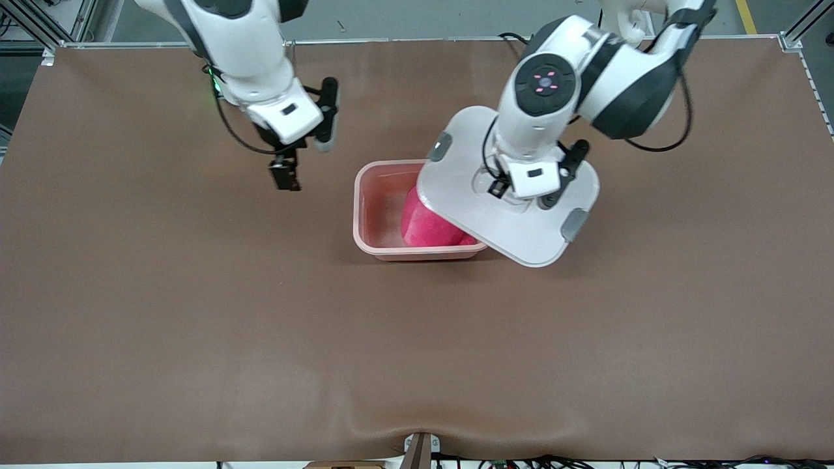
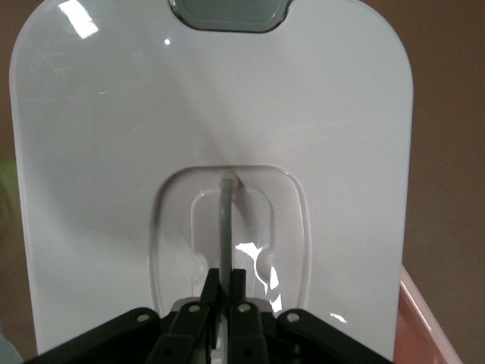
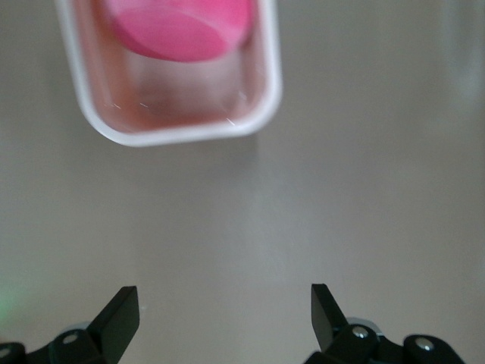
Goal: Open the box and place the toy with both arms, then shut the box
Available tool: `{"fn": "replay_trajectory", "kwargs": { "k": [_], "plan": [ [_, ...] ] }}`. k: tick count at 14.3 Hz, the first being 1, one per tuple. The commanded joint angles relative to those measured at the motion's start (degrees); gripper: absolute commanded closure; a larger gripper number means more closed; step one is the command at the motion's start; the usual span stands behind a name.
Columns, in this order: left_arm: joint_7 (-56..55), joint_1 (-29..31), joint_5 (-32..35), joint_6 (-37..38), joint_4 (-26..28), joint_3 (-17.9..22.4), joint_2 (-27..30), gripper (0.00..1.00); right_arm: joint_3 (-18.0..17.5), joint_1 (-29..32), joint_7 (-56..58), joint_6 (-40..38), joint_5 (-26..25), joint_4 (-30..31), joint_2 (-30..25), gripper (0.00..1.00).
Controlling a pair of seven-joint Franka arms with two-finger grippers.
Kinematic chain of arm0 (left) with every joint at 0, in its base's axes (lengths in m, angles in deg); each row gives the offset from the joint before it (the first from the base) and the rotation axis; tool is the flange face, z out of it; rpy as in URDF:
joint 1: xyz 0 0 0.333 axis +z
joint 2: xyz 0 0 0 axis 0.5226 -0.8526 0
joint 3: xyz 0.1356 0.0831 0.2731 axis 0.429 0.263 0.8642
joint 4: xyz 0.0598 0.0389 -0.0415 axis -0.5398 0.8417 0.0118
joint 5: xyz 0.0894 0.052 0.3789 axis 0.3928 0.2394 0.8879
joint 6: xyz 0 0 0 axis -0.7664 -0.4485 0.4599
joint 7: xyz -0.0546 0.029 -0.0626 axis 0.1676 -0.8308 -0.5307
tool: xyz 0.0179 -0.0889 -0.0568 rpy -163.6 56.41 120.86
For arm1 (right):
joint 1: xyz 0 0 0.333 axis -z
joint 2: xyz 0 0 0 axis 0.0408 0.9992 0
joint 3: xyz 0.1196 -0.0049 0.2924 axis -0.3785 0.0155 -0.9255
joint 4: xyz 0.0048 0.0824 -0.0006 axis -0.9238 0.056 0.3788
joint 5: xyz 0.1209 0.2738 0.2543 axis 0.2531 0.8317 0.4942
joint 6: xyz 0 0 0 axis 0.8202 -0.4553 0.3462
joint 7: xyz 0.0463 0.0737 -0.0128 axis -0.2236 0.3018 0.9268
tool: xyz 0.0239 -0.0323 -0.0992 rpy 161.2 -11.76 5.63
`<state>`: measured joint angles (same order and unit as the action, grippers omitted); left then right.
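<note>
The box (image 1: 358,210) sits mid-table as an open tub, and the pink toy (image 1: 427,228) lies inside it. My left gripper (image 1: 520,194) is shut on the clear handle (image 2: 226,216) of the white lid (image 1: 521,231), which hangs tilted over the box's end toward the left arm and hides part of the toy. In the left wrist view the lid (image 2: 114,136) fills the picture under the left gripper (image 2: 226,282). My right gripper (image 1: 285,177) hovers open and empty over bare table beside the box, toward the right arm's end. Its wrist view shows the box (image 3: 174,135), the toy (image 3: 178,26) and the right gripper (image 3: 225,311).
Grey clips (image 1: 575,224) sit on the lid's two ends. The brown table mat (image 1: 260,339) spreads wide around the box, with a raised wrinkle along the edge nearest the front camera.
</note>
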<state>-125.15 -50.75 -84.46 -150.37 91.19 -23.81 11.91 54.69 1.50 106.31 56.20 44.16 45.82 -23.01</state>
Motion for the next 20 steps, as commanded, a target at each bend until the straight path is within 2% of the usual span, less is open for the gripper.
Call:
{"fn": "replay_trajectory", "kwargs": {
  "k": [1, 4, 7, 11, 13, 15, 18, 20],
  "plan": [
    [-11.9, -2.9, 1.8, -4.3, -1.4, 0.3, -2.3, 1.0, 6.6, 0.6, -1.7, -1.2, 1.3, -0.4, -3.4, 0.0],
    [-25.8, -5.7, 4.0, -10.2, -1.4, 0.3, -4.8, 1.0, 12.2, 1.4, -2.3, -0.5, 1.1, -2.7, -3.5, 0.0],
    [-38.5, -8.1, 9.7, -14.2, -1.4, 0.2, -7.1, 1.0, 16.5, 1.6, -12.9, -0.9, 1.4, -5.2, -3.4, 0.0],
    [-42.2, -10.7, 11.3, -16.8, -1.4, 0.4, -8.6, 1.0, 22.7, 1.6, -18.4, -1.7, 2.8, -5.1, -3.4, 0.0],
    [-43.0, -11.5, 13.2, -17.4, -1.4, 0.3, -9.0, 1.0, 26.2, 1.5, -26.9, -5.7, 3.5, -5.2, -3.4, 0.0],
    [-43.2, -12.7, 14.4, -17.5, -1.4, 0.3, -9.7, 1.0, 26.8, 1.5, -40.6, -8.6, 3.6, -6.2, -3.0, 0.0],
    [-44.0, -13.5, 14.7, -18.1, -1.4, 0.4, -10.8, 1.0, 27.5, 1.7, -43.1, -8.7, 3.6, -7.1, -2.1, 0.0],
    [-44.1, -13.5, 14.8, -18.4, -1.5, 0.4, -11.3, 1.0, 31.0, 1.4, -45.0, -10.5, 4.5, -9.0, -0.2, 0.0]
  ]
}}
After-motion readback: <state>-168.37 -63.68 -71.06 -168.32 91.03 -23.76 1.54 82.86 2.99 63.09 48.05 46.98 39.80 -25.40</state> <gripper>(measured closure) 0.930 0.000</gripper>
